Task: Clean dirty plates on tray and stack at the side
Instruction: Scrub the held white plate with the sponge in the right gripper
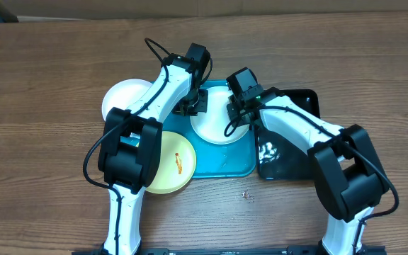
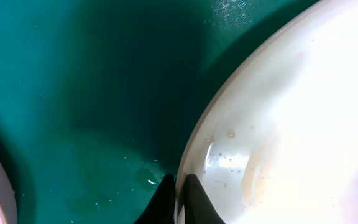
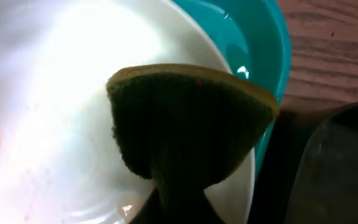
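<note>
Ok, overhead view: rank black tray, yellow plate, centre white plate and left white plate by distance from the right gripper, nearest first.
1. Centre white plate, directly under the right gripper and its sponge.
2. Black tray, to its right.
3. Yellow plate, near left.
4. Left white plate, far left.

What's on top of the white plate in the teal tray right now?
A dark green sponge, held by the right pincer, lies on the white plate; the left pincer grips its rim. Any smear beneath the sponge is covered.
</note>
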`<action>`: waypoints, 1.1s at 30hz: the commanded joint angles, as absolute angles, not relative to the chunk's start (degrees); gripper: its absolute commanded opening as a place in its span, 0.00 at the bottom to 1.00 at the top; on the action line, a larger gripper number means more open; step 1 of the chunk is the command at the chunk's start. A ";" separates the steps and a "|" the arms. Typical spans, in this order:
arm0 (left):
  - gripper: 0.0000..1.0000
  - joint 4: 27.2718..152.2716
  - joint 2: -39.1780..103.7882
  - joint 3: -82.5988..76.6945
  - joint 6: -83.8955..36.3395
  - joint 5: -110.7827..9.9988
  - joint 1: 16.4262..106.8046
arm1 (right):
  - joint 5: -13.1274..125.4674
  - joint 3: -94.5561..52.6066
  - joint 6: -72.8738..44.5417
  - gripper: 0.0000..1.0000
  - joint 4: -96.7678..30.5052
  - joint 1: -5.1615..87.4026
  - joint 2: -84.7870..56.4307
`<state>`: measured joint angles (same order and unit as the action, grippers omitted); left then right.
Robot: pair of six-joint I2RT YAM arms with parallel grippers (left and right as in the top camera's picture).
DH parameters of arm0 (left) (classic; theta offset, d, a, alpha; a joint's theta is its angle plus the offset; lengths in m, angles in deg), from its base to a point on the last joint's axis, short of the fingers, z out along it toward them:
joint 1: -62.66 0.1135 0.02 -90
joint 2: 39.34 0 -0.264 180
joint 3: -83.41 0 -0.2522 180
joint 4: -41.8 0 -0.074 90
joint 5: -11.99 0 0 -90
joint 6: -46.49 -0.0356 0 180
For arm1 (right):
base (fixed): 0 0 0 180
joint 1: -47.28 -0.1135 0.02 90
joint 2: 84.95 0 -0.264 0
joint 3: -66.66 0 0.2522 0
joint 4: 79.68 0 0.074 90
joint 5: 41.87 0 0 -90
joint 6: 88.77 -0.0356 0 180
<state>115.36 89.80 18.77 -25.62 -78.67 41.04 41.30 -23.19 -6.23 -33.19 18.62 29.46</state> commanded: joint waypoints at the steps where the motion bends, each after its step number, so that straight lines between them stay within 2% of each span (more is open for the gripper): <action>1: 0.04 115.77 90.65 18.36 -25.12 -78.17 40.99 | 39.57 -24.37 -5.79 0.27 -33.93 18.25 29.13; 2: 0.04 115.81 90.65 18.36 -25.12 -78.17 40.99 | 39.57 -24.37 -5.79 0.43 -33.78 18.25 29.13; 3: 0.04 115.86 90.65 18.36 -25.12 -78.17 40.99 | 39.57 -24.37 -5.79 0.49 -33.67 18.25 29.13; 6: 0.05 115.95 90.65 18.36 -25.12 -78.17 40.99 | 39.57 -24.35 -5.82 0.51 -32.86 18.25 29.13; 9: 0.05 115.95 90.65 18.36 -25.12 -78.17 40.99 | 39.59 -24.33 -5.82 0.40 -32.62 18.25 29.18; 12: 0.05 115.97 90.65 18.36 -25.12 -78.17 40.99 | 39.61 -24.33 -5.82 0.22 -32.66 18.25 29.31; 15: 0.05 115.97 90.65 18.36 -25.12 -78.17 40.99 | 40.05 -24.31 -5.82 0.11 -32.66 18.25 29.94; 25: 0.04 116.62 90.65 18.36 -25.12 -78.17 40.99 | 47.29 -24.31 -6.28 0.12 -33.03 18.03 34.49; 33: 0.04 116.60 90.65 18.36 -25.12 -78.17 40.99 | 62.41 -24.33 -6.25 0.11 -34.06 18.01 34.75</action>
<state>115.97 89.80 18.77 -25.47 -78.65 41.04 52.27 -24.24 -6.06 -34.06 18.77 32.04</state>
